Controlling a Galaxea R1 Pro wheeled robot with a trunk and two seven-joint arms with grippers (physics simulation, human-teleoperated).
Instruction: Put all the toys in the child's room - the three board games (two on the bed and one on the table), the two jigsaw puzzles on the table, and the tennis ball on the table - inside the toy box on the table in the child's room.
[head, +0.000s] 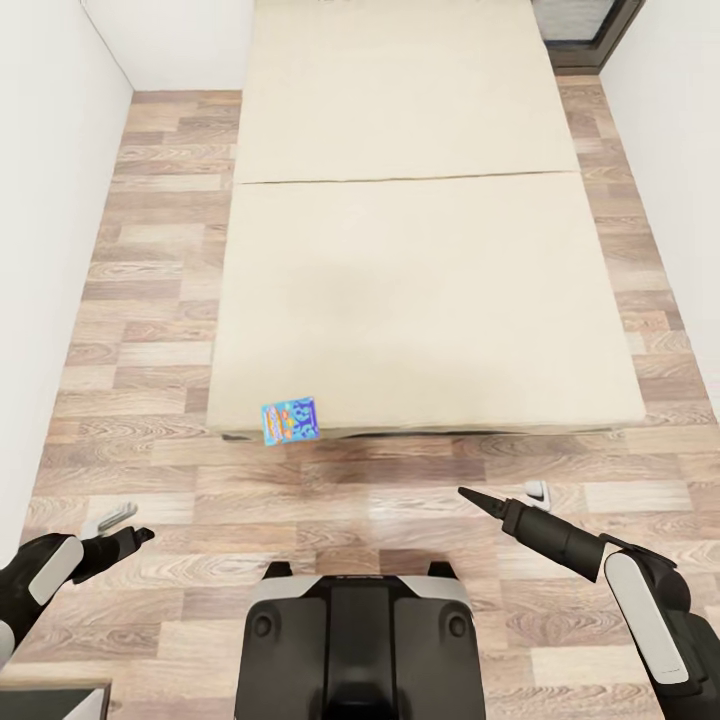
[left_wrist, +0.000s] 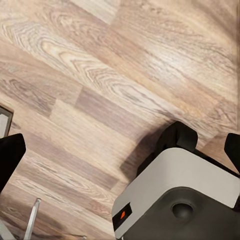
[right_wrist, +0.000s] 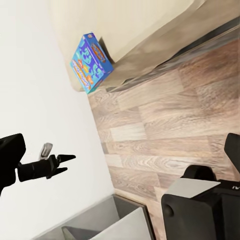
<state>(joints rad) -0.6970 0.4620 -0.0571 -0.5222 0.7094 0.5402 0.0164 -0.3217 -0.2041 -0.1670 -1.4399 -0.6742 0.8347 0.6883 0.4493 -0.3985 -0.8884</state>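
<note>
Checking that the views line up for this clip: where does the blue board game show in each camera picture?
Head view: the blue board game sits at the bed's near left corner, overhanging the edge.
Left wrist view: not in it; wood floor and the robot's base.
Right wrist view: upper left, on the mattress corner.
Shared landmark: the robot's base.

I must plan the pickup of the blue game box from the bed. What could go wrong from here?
1. The blue game box lies at the very corner of the bed; a nudge may tip it onto the floor.
2. Both the left gripper and right gripper are higher than the mattress top, so lowering could catch the mattress edge.
</note>
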